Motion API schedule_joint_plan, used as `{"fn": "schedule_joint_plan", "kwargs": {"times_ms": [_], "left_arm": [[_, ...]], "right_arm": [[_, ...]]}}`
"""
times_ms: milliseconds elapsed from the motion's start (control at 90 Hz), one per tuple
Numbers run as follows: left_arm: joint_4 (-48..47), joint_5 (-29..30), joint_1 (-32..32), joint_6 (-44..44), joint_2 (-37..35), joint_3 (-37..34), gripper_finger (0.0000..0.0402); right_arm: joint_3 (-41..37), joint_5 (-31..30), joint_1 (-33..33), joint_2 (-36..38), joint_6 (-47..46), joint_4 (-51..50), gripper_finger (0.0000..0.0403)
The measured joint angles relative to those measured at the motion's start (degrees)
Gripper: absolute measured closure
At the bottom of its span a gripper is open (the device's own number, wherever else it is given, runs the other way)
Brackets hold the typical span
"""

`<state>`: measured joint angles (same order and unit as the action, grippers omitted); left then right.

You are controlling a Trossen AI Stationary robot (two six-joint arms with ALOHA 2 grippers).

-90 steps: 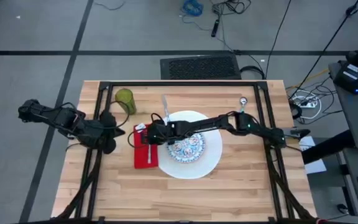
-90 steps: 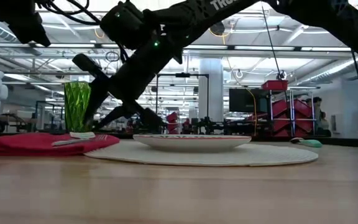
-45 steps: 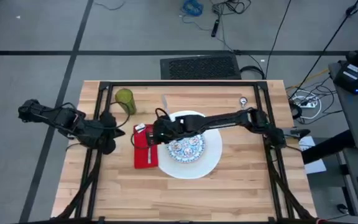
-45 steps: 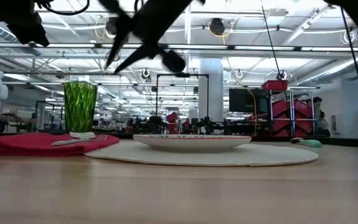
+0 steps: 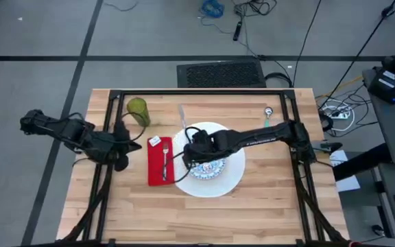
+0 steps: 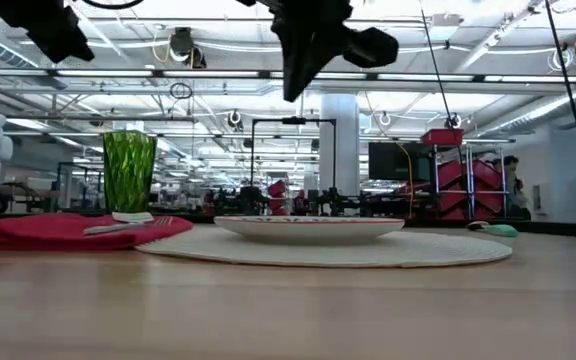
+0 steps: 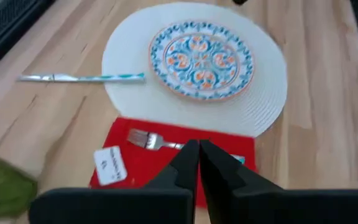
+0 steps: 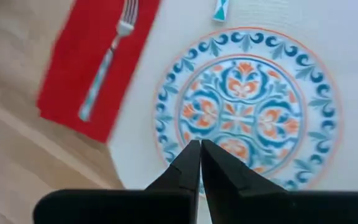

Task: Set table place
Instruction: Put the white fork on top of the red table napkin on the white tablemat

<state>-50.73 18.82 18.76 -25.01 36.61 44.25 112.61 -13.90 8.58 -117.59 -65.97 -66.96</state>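
Since a second ago the right pincer (image 5: 196,152) has swung from the red cloth napkin (image 5: 160,162) to hover closed and empty over the small blue-patterned plate (image 5: 209,165) on the large white round placemat (image 5: 228,180). The silver fork (image 5: 164,159) lies on the napkin, and the left pincer (image 5: 123,145), closed, waits beside it. Farther back on the pale wooden tabletop (image 5: 266,206), the teal-handled knife (image 5: 182,116) touches the big placemat's rim near the olive-green tumbler (image 5: 138,110), so a low sweep toward it could scrape the plate; the napkin's small white tag (image 7: 109,165) bears unreadable print.

A fork (image 5: 164,159) lies on a red napkin (image 5: 160,162) beside a blue-patterned plate (image 5: 228,175); the right gripper (image 5: 192,156) hovers over the plate.
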Motion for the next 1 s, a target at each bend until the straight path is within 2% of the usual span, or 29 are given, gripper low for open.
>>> {"fn": "schedule_joint_plan", "kwargs": {"times_ms": [100, 189, 378, 489, 578, 678, 756, 1000], "left_arm": [[2.9, 0.1, -0.9, 0.0, 2.3, 0.0, 0.0402], [6.6, 1.0, -3.2, -0.1, 4.8, 0.0, 0.0402], [12.8, -0.8, -10.7, -3.3, 8.8, 0.0, 0.0402], [11.9, -2.1, -15.3, -7.0, 10.5, 0.0, 0.0402], [10.4, -2.2, -19.4, -13.8, 11.7, 0.0, 0.0402], [8.5, -4.3, -22.8, -21.2, 12.4, 0.1, 0.0402], [5.7, -6.1, -23.7, -23.7, 13.0, 1.6, 0.0402], [0.0, -6.4, -24.0, -19.9, 19.2, 12.1, 0.0402]], "right_arm": [[-2.7, -0.1, -0.5, 0.7, 6.7, 0.2, 0.0403], [-8.9, -0.1, -1.3, 3.7, 12.5, 3.8, 0.0403], [-33.8, 1.8, -4.2, 17.6, 20.3, 24.1, 0.0403], [-47.5, 2.0, -5.8, 27.5, 21.1, 33.7, 0.0403], [-55.2, 2.0, -7.2, 33.7, 20.6, 37.8, 0.0403], [-60.1, 1.9, -8.3, 39.0, 19.4, 38.8, 0.0403], [-62.4, 1.6, -8.9, 42.0, 19.1, 38.9, 0.0403], [-65.9, 0.4, -12.1, 48.2, 23.1, 39.3, 0.0403]]}}
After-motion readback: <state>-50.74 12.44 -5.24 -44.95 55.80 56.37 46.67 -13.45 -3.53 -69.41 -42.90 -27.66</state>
